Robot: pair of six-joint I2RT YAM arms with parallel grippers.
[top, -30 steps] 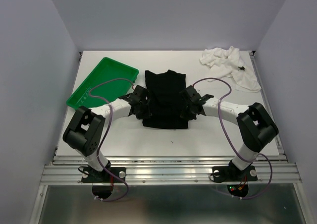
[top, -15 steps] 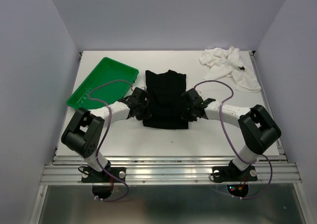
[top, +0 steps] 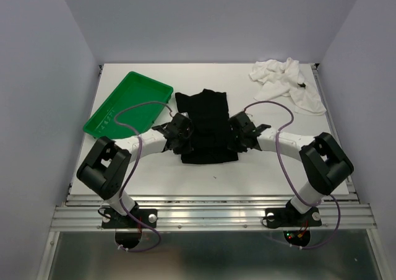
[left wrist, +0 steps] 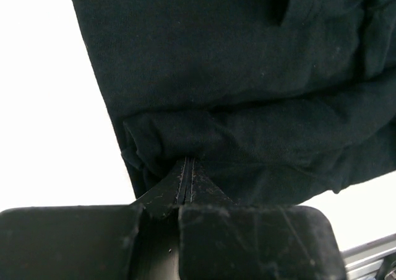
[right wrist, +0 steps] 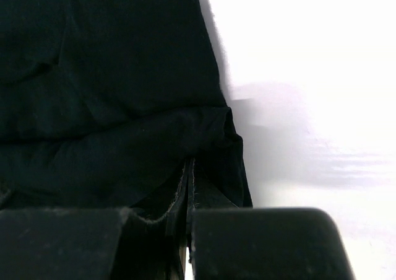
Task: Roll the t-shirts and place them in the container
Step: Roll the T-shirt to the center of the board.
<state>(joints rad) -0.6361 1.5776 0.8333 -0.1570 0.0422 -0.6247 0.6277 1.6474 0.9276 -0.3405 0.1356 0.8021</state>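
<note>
Just right of the green tray, we've got the left claw pinched shut on the black t-shirt, right claw clamped on its other side, white t-shirt crumpled way further right.

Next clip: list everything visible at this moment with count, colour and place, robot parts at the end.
black t-shirt: one, black, lying at the centre of the table between the two grippers
white t-shirt: one, white, crumpled in the far right corner of the table
tray: one, green plastic, far left of the table, set at an angle
table: one, white, under everything
arms: two, white links with black joints, bases at the near edge
cables: two, purple, one looping along each arm
left gripper: one, black, shut on the black t-shirt's left edge
right gripper: one, black, shut on the black t-shirt's right edge
</note>
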